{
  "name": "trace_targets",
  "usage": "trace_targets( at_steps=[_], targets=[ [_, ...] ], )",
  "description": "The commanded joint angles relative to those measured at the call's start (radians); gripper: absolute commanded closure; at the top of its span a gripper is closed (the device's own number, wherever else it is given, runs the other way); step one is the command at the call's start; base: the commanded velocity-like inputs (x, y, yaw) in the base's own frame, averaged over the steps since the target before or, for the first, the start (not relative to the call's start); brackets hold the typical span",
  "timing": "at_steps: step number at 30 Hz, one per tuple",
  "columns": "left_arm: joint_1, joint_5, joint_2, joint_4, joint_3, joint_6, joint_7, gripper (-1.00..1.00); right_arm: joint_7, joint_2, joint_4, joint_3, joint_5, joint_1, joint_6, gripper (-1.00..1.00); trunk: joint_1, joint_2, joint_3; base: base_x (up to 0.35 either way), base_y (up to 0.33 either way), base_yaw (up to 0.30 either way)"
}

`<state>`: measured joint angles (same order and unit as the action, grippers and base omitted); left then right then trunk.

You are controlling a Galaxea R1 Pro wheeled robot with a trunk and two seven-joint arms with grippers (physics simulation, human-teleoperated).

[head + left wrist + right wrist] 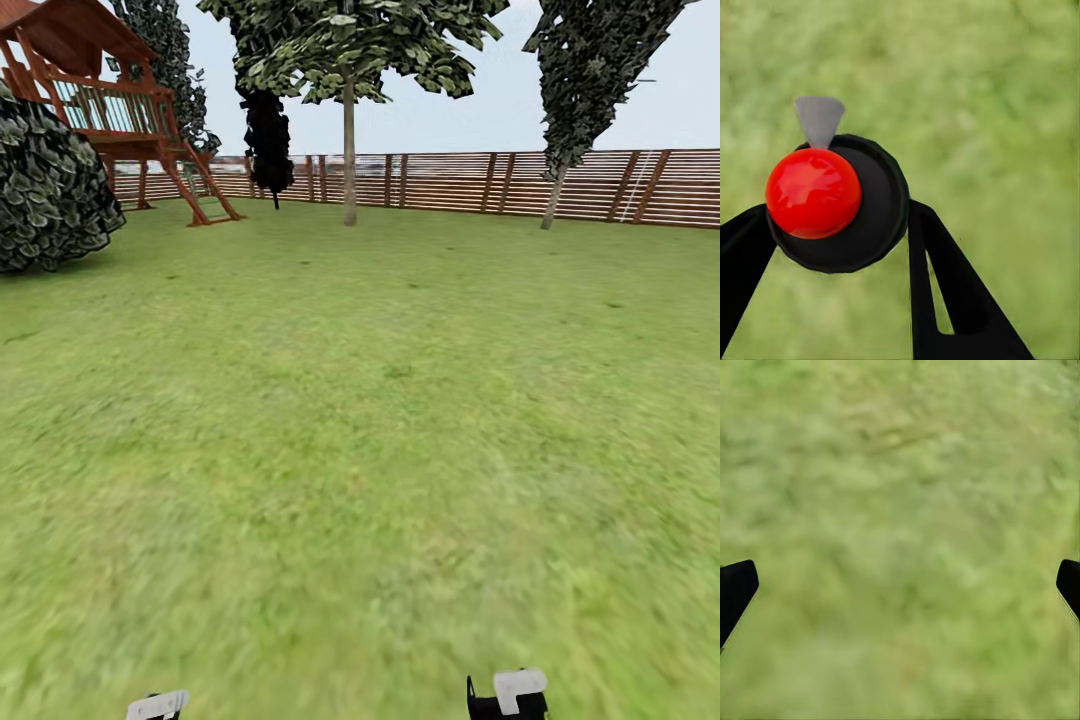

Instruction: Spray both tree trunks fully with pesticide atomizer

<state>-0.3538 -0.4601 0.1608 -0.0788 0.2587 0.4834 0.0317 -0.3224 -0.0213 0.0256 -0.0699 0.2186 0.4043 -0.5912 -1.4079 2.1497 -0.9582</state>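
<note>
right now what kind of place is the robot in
Most likely a fenced back garden with a play area: a wide lawn, a reddish slatted wooden fence along the far side, a wooden playhouse on stilts, and trees near the fence.

Two small parts of the robot are seen at the lower edge of the head view. At about 7 o'clock a pale grey-white, rounded rectangular plate (pixel 157 705) is shown, with a sliver of black beneath it. At about 5 o'clock a similar pale plate (pixel 520 688) is set upon a black housing (pixel 490 706) with an angular outline.

In the left wrist view the left gripper (pixel 840 281) is made up of two flat, matte black fingers (pixel 952 300), each tapering toward its tip. A narrow elongated slot is cut through one finger.

In the right wrist view the right gripper (pixel 900 592) is represented by two black fingertips (pixel 735 589) with rounded ends, at 9 and 3 o'clock. No cables, screws or markings can be made out.
</note>
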Motion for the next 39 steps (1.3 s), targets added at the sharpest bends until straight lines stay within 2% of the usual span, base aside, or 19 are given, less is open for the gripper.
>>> trace_targets(
  at_steps=[1, 39],
  targets=[
    [-0.001, -0.01, 0.0, 0.001, 0.007, 0.003, 0.004, 1.0, -0.01, 0.0, -0.001, -0.007, 0.005, 0.001, 0.001, -1.0, 0.0, 0.0, -0.001, 0.337, 0.0, 0.0],
    [0.0, -0.005, -0.001, 0.001, 0.008, 0.003, 0.004, 1.0, -0.01, 0.0, -0.001, -0.007, 0.005, 0.001, 0.001, -1.0, 0.0, 0.0, -0.001, 0.338, 0.0, 0.0]
  ],
)
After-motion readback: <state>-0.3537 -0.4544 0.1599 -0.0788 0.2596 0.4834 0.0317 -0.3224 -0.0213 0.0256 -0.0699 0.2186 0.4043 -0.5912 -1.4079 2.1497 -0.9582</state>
